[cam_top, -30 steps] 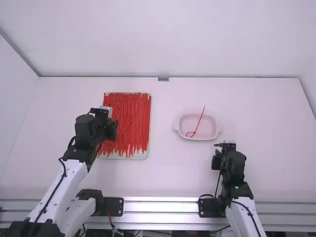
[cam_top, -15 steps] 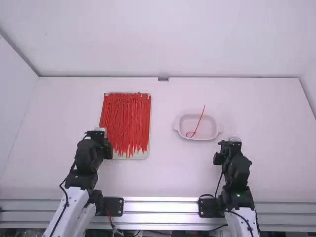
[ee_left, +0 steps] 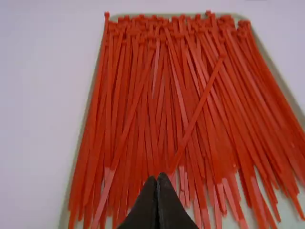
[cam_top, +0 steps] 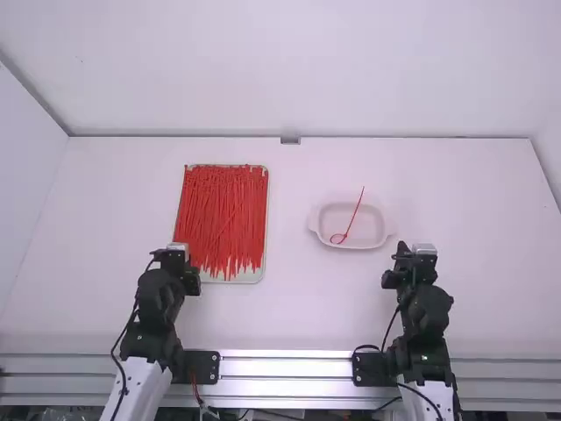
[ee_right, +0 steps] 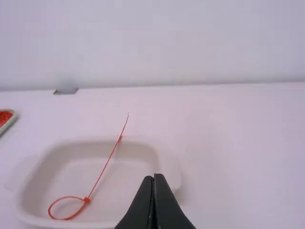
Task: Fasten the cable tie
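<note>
The left end effector (ee_left: 157, 177) and right end effector (ee_right: 153, 177) sit far apart, each shut, empty, near the worktop's front edge; the looped cable tie (ee_right: 106, 157) lies in the dish (cam_top: 384, 230) right of centre. Fastening looks done, so park clear of the tray (cam_top: 250, 279), which the left arm overhung a second ago.

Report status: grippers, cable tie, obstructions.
Left gripper shut, empty, at near edge of tray. Right gripper shut, empty, short of dish. Looped cable tie lies in dish. Nothing in the way.
</note>
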Robot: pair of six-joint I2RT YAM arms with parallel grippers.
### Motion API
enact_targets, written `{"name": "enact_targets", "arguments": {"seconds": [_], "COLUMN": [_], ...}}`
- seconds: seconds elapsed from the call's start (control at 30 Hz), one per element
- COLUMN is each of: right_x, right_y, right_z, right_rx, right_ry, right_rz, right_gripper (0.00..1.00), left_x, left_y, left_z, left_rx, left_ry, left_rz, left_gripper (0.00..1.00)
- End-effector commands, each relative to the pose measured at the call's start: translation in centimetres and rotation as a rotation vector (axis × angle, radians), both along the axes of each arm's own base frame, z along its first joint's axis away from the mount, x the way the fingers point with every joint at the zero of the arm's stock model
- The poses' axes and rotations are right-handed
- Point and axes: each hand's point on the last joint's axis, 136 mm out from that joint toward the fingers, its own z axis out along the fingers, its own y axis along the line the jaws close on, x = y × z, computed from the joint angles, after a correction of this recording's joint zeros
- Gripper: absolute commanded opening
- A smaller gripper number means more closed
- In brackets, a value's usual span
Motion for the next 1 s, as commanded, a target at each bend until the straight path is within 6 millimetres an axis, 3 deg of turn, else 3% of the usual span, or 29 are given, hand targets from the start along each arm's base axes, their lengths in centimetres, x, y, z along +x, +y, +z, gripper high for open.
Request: {"name": "enact_targets", "arguments": {"seconds": [0.0,0.2,0.97], "right_x": [-0.1,-0.3,-0.3], "right_y": [0.0,0.0,0.0], "right_z": [0.1,1.4,1.4], "right_rx": [0.003,0.003,0.003], "right_ry": [-0.017,-0.073,-0.073], "right_rz": [-0.001,0.0,0.0], "right_gripper": [0.0,0.0,0.0], "left_x": [0.0,0.3,0.1], "left_y": [0.0,0.0,0.0], "left_z": [0.4,2.4,7.8], "left_rx": [0.003,0.003,0.003], "left_ry": [-0.027,-0.116,-0.354], "left_rz": [0.003,0.003,0.003], "left_gripper": [0.0,0.0,0.0]}}
